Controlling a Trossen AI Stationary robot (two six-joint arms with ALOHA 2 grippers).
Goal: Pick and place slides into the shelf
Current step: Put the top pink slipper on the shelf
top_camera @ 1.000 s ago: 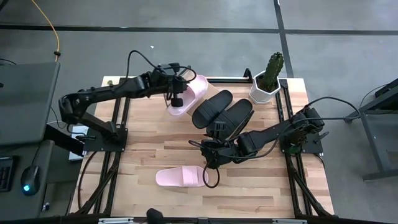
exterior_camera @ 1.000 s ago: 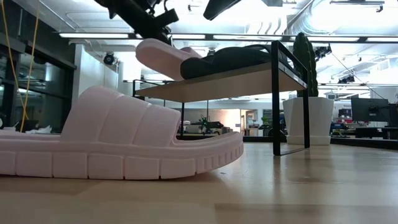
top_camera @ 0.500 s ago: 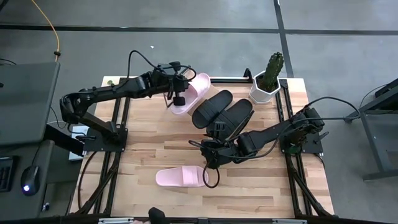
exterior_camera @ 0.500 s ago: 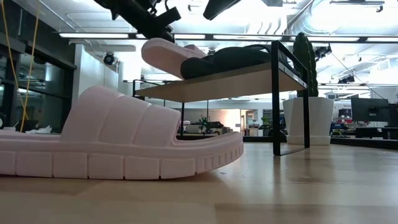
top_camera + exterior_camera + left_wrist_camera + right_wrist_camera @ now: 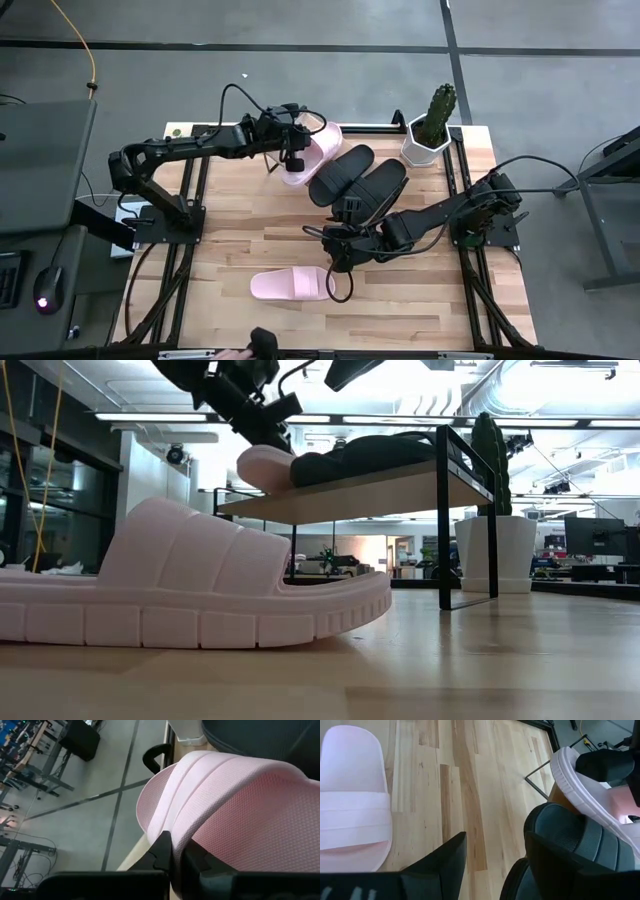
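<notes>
The left pincer (image 5: pixel 292 150) is clamped on a pink slide (image 5: pixel 312 153), which it holds over the left end of the shelf (image 5: pixel 370 484) at the back of the bench (image 5: pixel 250 240). In the low view that slide (image 5: pixel 268 465) sits at the shelf's left edge, touching the nearest black slide (image 5: pixel 375 453) (whether it rests on the board or hangs just above it I cannot tell). The left wrist view shows the dark fingers (image 5: pixel 167 851) pressed against the slide's textured strap (image 5: pixel 240 800).

Two black slides (image 5: pixel 358 180) lie side by side on the shelf, angled, to the right of the pink one. A white pot with a cactus (image 5: pixel 432 125) stands at the back right corner of the bench, just beside the shelf.

The second pink slide (image 5: pixel 288 285) lies flat on the bench near the front, well apart from the shelf. The right pincer (image 5: pixel 335 262) hangs high above the bench, between that slide and the black slides, its fingers (image 5: pixel 440 862) spread apart and holding nothing.
</notes>
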